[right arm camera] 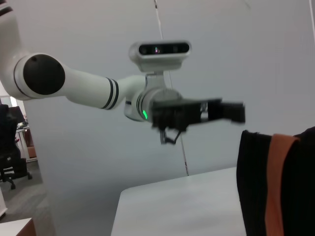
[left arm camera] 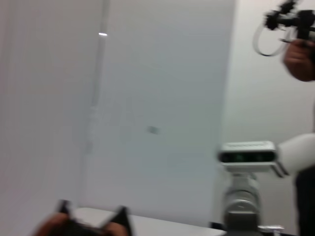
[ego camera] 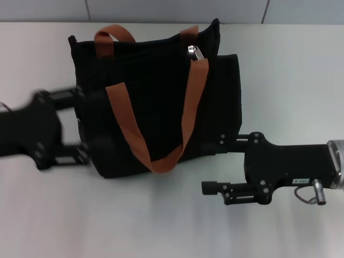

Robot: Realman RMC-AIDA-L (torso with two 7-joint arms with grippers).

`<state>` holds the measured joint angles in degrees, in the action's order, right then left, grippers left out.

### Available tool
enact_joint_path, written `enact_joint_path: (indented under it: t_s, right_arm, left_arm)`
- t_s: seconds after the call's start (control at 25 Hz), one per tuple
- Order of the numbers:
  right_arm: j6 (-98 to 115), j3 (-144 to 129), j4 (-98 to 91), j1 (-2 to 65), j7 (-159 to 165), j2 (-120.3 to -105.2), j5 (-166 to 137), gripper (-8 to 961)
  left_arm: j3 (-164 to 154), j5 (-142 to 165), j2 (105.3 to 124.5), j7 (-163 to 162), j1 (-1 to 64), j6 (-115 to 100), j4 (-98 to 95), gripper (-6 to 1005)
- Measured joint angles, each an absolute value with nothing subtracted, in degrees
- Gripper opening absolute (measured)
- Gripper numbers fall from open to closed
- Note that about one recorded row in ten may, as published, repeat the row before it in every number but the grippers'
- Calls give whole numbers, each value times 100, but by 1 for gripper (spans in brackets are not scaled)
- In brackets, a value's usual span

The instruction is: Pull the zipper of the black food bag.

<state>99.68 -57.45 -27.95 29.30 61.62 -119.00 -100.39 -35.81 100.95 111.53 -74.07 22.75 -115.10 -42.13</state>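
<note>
Both my grippers flank the bag [ego camera: 156,102].
Left gripper [ego camera: 80,123] spread against its side; right gripper [ego camera: 217,164] spread, well below the zipper [ego camera: 193,52].

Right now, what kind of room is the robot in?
Probably a robot lab or test room. A big black fabric bag with rust-brown straps sits alone on a plain white table, bare pale walls stand behind, and a black wheeled office chair shows off to one side.

Even overhead light, soft shadows on my table [ego camera: 161,226].
My left gripper [ego camera: 70,126] smears with blur; black food bag [ego camera: 156,97] stays sharp.
</note>
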Motion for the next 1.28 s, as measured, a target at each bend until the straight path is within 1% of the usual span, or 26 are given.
enact_joint_path:
  t_s: [0.04, 0.08, 0.12, 0.16, 0.4, 0.44, 0.6, 1.28]
  right_arm:
    - [9965, -5743, -2701, 2934, 6028, -11900, -10039, 710]
    - [9960, -5740, -2592, 2943, 5897, -11900, -10039, 710]
    - [9945, -5738, -2451, 2962, 5749, -11902, -10039, 710]
    - [9883, -5739, -2244, 2990, 5574, -11905, -10039, 710]
    - [9669, -5747, -1925, 2982, 5399, -11918, -10156, 710]
    - [9630, -5747, -1906, 2968, 5394, -11920, -10195, 710]
    - [9550, -5748, -1793, 2938, 5358, -11926, -10283, 710]
    - [9507, -5748, -1708, 2893, 5262, -11927, -10328, 710]
  left_arm:
    - [-3581, 10095, 11153, -7408, 2275, -11510, -4213, 779]
    - [-3797, 10100, 11293, -7170, 2249, -11501, -4173, 779]
    - [-3797, 10100, 11293, -7170, 2249, -11501, -4173, 779]
    - [-4466, 10233, 11491, -6629, 2219, -11460, -3715, 779]
    - [-4624, 10361, 11510, -6483, 2245, -11442, -3471, 779]
    - [-4708, 10824, 11573, -6098, 2204, -11057, -2991, 779]
    - [-4706, 10868, 11577, -5767, 2047, -10809, -2891, 779]
    - [-4770, 10986, 11583, -5650, 2026, -10678, -2892, 779]
